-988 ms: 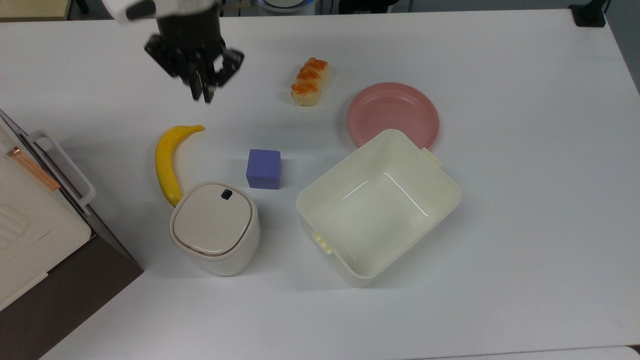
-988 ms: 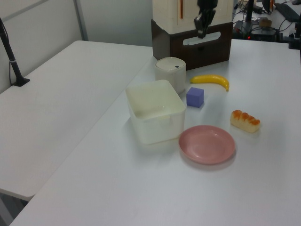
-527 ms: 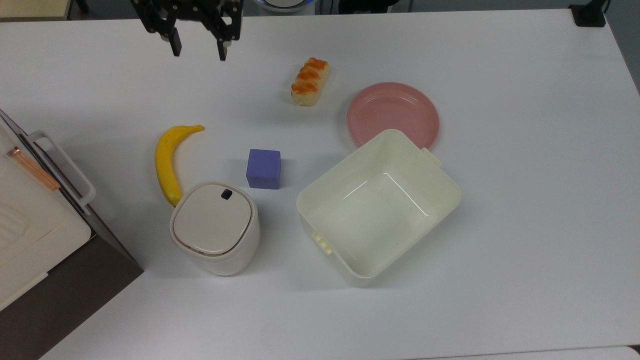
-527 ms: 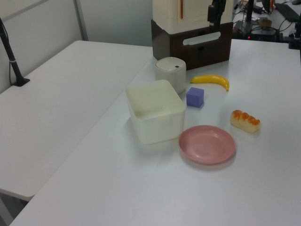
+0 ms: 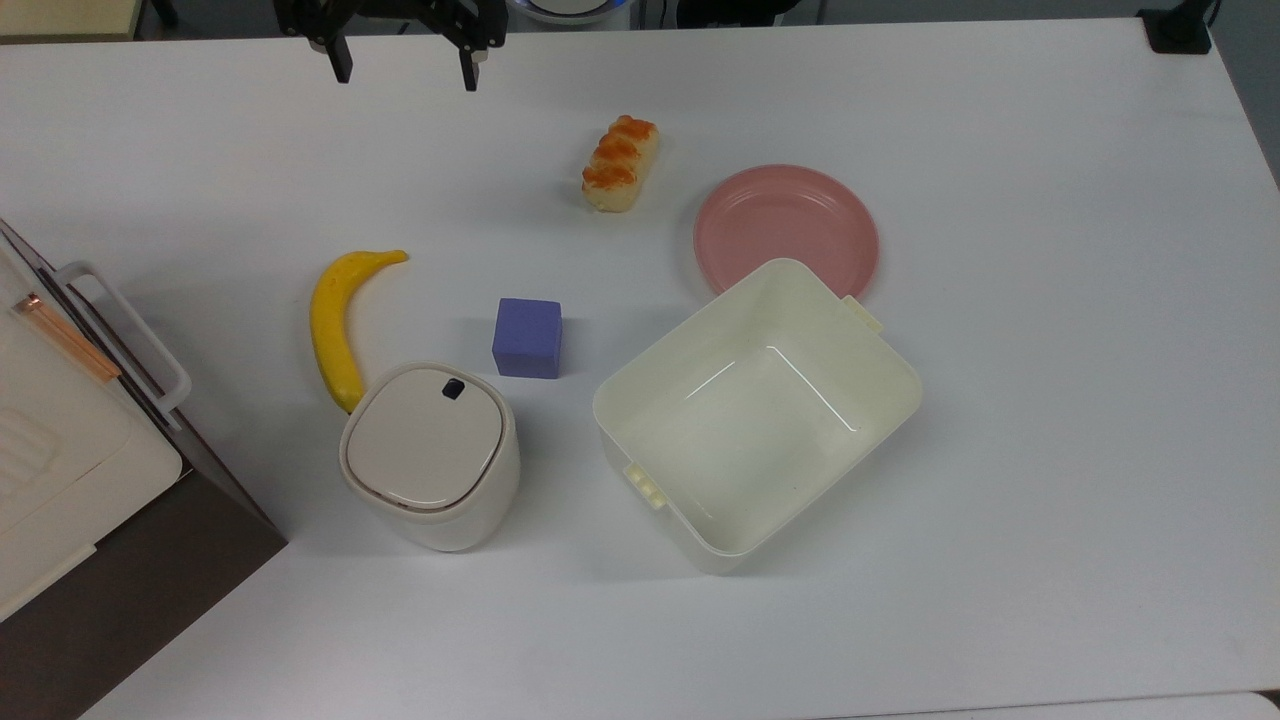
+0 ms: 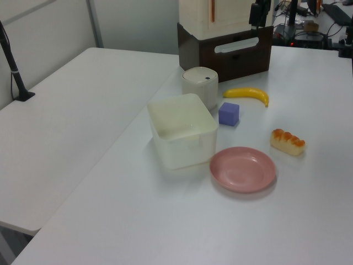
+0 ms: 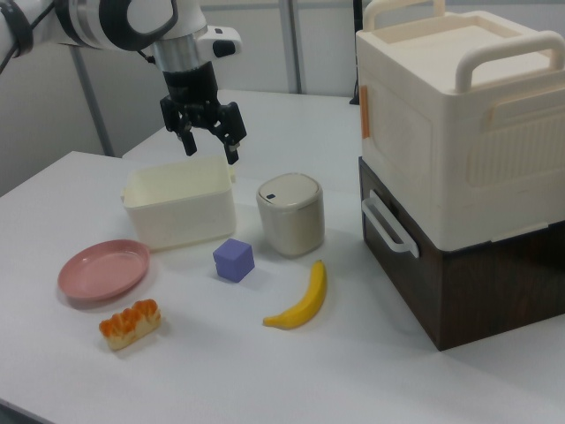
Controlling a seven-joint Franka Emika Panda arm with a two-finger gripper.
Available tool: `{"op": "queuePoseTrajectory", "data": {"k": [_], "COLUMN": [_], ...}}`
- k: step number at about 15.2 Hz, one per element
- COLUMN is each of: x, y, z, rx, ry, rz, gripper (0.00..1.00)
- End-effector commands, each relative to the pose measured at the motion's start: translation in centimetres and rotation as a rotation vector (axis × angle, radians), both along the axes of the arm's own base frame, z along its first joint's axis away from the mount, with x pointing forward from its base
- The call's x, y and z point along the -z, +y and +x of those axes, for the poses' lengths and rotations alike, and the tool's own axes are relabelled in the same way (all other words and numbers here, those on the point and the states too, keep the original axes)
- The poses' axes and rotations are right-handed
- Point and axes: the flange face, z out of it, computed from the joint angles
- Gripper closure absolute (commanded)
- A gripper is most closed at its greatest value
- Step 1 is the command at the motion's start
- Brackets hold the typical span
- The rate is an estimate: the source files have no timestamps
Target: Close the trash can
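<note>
The trash can [image 5: 432, 457] is a small cream-white bin with its flat lid down and a dark button near the lid's edge; it also appears in the left view [image 6: 201, 84] and the right view [image 7: 290, 213]. My gripper [image 5: 407, 62] hangs high over the table's far edge at the top view's upper left, well away from the trash can. Its black fingers are spread apart with nothing between them, as the right view [image 7: 209, 146] also shows.
A banana [image 5: 338, 320] lies beside the trash can, a purple cube [image 5: 527, 338] just past it. A large cream tub [image 5: 757, 412], a pink plate [image 5: 786, 228] and a bread piece [image 5: 620, 163] sit toward the top view's right. A cream-and-brown cabinet [image 5: 70, 460] stands at the top view's left.
The gripper rose and pulled back toward the top view's upper edge, and its fingers went from shut to spread open. The trash can's lid stayed down.
</note>
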Motion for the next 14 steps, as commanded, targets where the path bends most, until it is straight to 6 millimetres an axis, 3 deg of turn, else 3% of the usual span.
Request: {"op": "queuePoseTrajectory", "data": {"k": [1,7,9,14], "x": [-0.3,-1.2,-0.2,-0.3], "y": [-0.5,0.1,0.3,0.4], "z": [-1.9,-2.6,-3.0,-3.2], "rx": [-0.012,-0.003,0.029,0.055], "ry": [-0.007,-0.016,0.002,0.003], "rz": [0.036,0.075,0.087,0.088], "gripper": [0.0,0.0,0.0,0.0]}}
